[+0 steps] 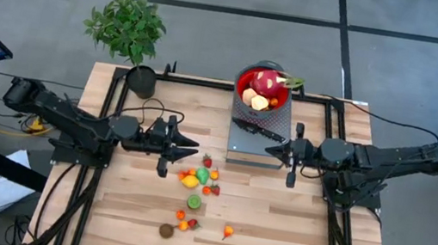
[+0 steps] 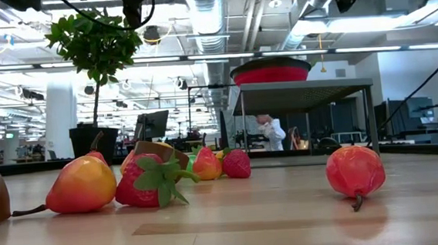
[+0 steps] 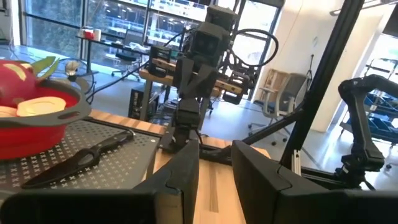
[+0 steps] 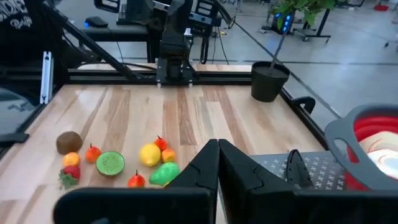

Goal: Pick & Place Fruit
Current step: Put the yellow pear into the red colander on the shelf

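**A:** While you line up the next pick, look at the worktop (image 1: 273, 226) as a whole. Your fruit (image 1: 198, 178) lies scattered down its middle, and the thickest cluster sits just below and toward centre from the left pincer (image 1: 191, 147). That arm is plainly the nearer one. The right pincer (image 1: 271, 150) hangs beside the grey perforated stand (image 1: 258, 141), well apart from the loose pieces.

**B:** How do my pincers stand?

**A:** Your left fingers are slightly apart with nothing between them. Your right fingers are together, empty too.

**B:** And the container?

**A:** The red bowl (image 1: 263, 90) sits at the far end of the stand, already holding the dragon fruit (image 1: 267, 82) and a couple of pale pieces. A black-handled knife (image 1: 259, 131) lies on the stand between the bowl and the stand's near edge, slanted; keep clear of it when you carry across.

**B:** Which piece first?

**A:** I'd judge the strawberry (image 1: 207, 161) or the yellow lemon (image 1: 191, 181), since both are close under your left pincer. The green pear (image 1: 202, 175) lies with its long axis roughly running away from you, so turn the fingers across it. The brown kiwi (image 1: 166, 230) and the lone pear (image 1: 228, 232) sit nearer the front edge, farthest from the bowl.
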Controlling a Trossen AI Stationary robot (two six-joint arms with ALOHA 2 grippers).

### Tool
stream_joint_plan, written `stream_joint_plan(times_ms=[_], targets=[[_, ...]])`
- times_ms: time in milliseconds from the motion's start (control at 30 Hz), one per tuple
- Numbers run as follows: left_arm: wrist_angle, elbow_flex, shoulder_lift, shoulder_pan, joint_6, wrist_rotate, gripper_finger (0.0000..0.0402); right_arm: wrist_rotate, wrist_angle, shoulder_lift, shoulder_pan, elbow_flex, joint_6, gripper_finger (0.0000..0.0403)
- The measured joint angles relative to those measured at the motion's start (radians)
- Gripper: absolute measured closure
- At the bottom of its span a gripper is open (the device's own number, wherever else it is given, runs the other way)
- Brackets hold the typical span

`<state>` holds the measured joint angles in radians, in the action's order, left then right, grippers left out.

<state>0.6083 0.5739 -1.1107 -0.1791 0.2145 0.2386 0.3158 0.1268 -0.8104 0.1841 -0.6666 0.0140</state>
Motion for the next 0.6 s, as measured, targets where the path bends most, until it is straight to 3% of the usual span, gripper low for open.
stream_joint_plan(times_ms=[300, 600], targets=[[-0.001, 0.0, 0.0, 0.0, 0.003, -0.003, 0.0312, 0.0, 0.0, -0.001, 0.012, 0.0, 0.074, 0.04], [-0.001, 0.0, 0.0, 0.0, 0.056, -0.078, 0.0312, 0.0, -0.008, -0.001, 0.075, 0.0, 0.077, 0.04]])
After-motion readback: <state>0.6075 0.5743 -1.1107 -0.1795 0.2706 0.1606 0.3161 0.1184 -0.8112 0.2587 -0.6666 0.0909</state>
